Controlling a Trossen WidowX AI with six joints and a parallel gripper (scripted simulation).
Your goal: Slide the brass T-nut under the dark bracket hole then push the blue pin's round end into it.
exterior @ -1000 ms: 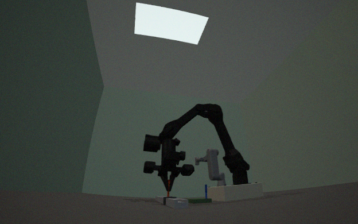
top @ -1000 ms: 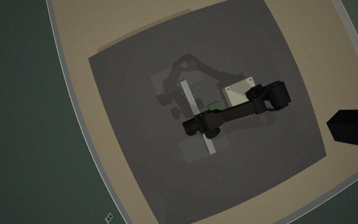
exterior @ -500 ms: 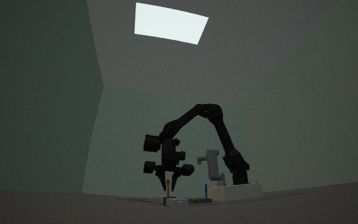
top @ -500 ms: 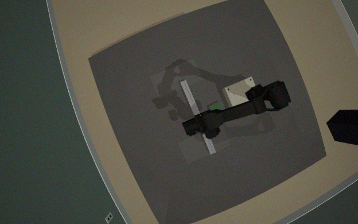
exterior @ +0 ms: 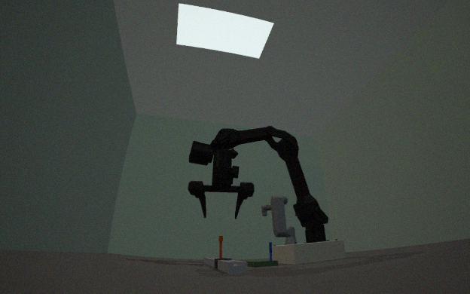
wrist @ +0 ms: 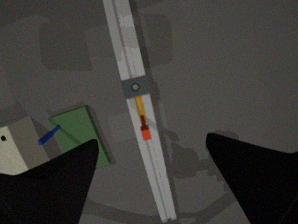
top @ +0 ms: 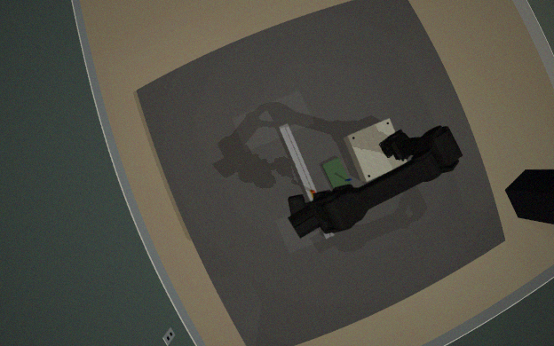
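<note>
Jaws (exterior: 221, 218) wide and empty above the orange handle (top: 312, 192) (exterior: 221, 246) (wrist: 145, 133), upright in the rail (top: 296, 155) (exterior: 233, 266) (wrist: 155, 170) at the bracket (exterior: 216, 262) (wrist: 128, 89); I judge nut placement done, blue pin (top: 348, 179) (exterior: 270, 251) (wrist: 49, 135) next.

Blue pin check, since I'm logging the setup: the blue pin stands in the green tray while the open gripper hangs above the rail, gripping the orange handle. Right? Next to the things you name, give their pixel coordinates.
Not quite: the open gripper (exterior: 221, 218) (wrist: 153, 143) holds nothing; the exterior view shows the orange handle (exterior: 221, 246) (wrist: 145, 133) standing below its fingertips.

The black arm (top: 391, 179) reaches over the rail (top: 296, 155); the tray (top: 333, 168) lies between rail and base plate (top: 365, 164).
</note>
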